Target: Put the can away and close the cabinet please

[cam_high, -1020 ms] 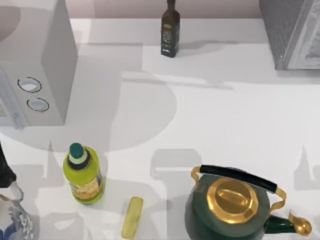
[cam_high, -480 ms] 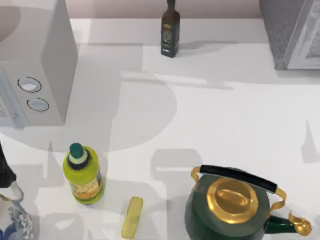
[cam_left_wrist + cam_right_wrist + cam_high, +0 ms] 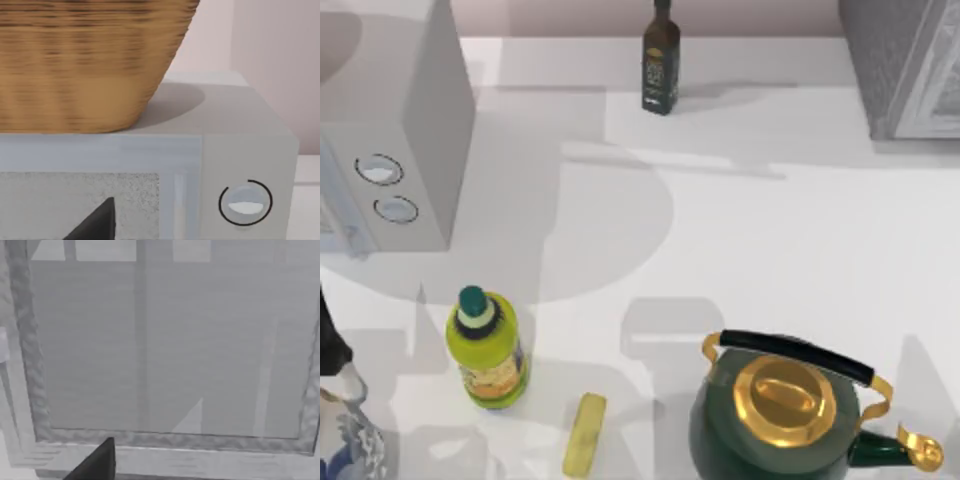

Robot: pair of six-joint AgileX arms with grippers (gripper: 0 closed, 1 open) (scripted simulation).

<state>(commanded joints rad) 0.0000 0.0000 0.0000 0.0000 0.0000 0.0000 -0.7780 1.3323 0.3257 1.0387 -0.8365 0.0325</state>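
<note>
Facing the cabinet point(image 3: 165, 350) door head-on with the right gripper point(image 3: 97, 465).

Looking square onto the pale framed panel from close in front, dark gripper tip low before the frame's lower rail; grip state impossible to tell. Standing at the table's far right corner, grey speckled side toward the dark bottle point(image 3: 661, 60); cannot tell whether shut or ajar. Cannot tell where the can lies. Judged nearer by far than the left gripper point(image 3: 97, 225), idle before the white box point(image 3: 240, 165) under a wicker basket point(image 3: 85, 60), grip likewise unclear. Probably calling for a straight push on the panel, well clear of the green kettle point(image 3: 785, 410).
</note>
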